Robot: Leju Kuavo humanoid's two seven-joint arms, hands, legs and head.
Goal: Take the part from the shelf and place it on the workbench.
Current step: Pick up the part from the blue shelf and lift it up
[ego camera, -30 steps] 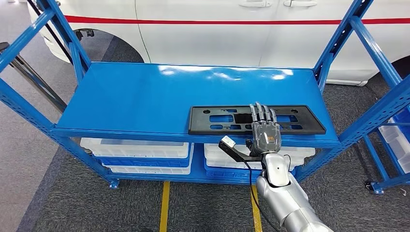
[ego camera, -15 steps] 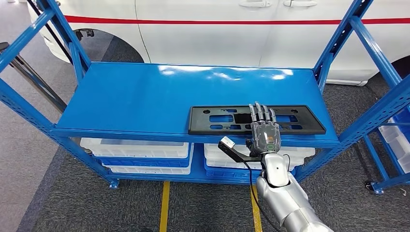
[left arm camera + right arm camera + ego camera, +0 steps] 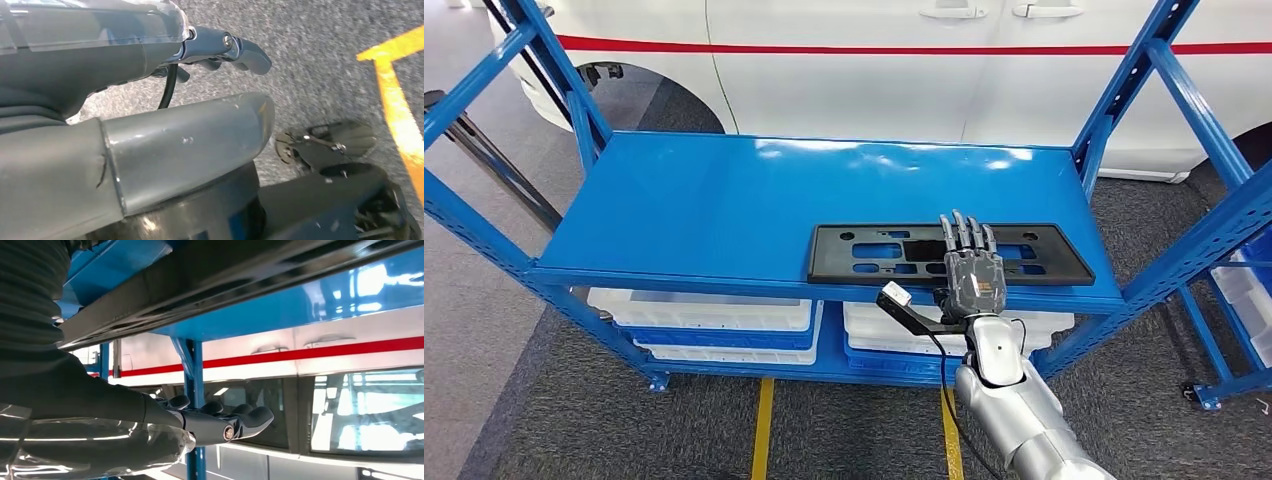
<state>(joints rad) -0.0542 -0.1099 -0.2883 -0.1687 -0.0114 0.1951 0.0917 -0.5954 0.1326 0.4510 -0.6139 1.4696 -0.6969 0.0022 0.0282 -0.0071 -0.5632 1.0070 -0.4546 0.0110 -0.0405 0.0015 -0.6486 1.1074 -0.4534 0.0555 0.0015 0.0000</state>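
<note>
Right arm (image 3: 1024, 420), lower right of frame: silver shell, black cable, grey hand (image 3: 972, 275) with dark fingers (image 3: 964, 232).

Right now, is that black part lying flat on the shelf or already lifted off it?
Lying flat. The black part rests along the front edge of the blue shelf, and the right hand lies over it with fingers stretched out.

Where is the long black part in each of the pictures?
Head view: the black part lies flat at the shelf's front edge, right of middle, with the right hand laid over it.
Left wrist view: not in it; floor and a yellow line.
Right wrist view: I can't pick it out; the hand reaches in front of the blue shelf.
Shared landmark: the blue shelf.
</note>
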